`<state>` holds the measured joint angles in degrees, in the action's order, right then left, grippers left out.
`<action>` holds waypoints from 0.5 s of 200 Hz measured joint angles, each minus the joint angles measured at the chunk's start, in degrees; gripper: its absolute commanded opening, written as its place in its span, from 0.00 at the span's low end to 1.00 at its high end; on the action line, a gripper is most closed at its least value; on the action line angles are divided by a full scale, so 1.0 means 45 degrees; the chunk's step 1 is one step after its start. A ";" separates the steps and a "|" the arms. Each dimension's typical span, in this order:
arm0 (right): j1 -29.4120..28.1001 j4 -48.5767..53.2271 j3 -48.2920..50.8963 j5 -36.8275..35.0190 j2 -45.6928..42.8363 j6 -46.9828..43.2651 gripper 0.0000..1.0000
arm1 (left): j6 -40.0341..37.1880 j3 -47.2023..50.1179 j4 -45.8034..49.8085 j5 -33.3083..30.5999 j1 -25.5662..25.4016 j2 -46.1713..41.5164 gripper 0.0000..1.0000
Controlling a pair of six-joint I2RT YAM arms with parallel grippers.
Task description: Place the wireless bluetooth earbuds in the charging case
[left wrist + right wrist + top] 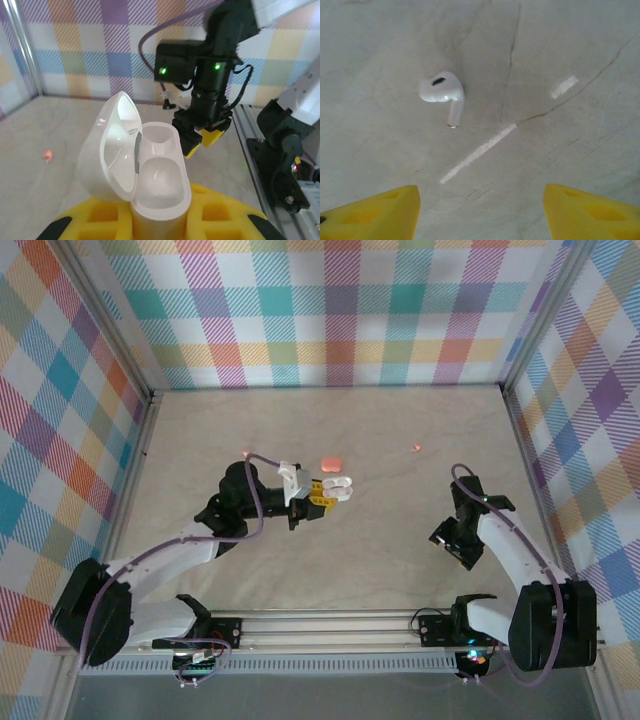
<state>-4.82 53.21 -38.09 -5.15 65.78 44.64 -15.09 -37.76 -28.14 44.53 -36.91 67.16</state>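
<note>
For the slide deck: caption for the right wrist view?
Right gripper open above a white earbud lying on the marbled table.

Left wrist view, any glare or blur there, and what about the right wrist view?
Left wrist view: the open white case is sharp, with soft glare on its lid's inside; the right arm behind it blurs toward the top. Right wrist view: the white earbud is crisp, with small highlights and a faint shadow; the yellow fingertips at the bottom corners are slightly soft.

Base of open white case (160,185) out of sight between yellow pincer pads (235,225)
</note>
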 measured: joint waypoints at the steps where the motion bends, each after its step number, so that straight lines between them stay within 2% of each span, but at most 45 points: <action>1: 0.0000 -0.0010 0.0024 0.0010 0.0000 0.0015 0.66 | -0.0029 0.0005 0.0019 0.0005 -0.0015 -0.0034 0.12; 34: 0.0000 -0.0423 0.0194 0.0005 -0.0151 0.0282 0.61 | -0.1651 0.0005 0.0695 -0.0267 -0.0340 -0.1200 0.11; 52: 0.0000 -0.0675 0.0325 0.0000 -0.0165 0.0277 0.58 | -0.2293 0.0005 0.1049 -0.0568 -0.0403 -0.1287 0.11; 100: 0.0000 -0.1399 0.0767 0.0155 0.0092 0.0180 0.56 | -0.3487 0.0015 0.1928 -0.1360 -0.0559 -0.1321 0.09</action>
<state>-4.82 46.92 -34.63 -4.45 66.19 45.45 -30.79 -37.69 -19.46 38.41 -39.42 61.21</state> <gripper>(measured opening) 0.571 0.196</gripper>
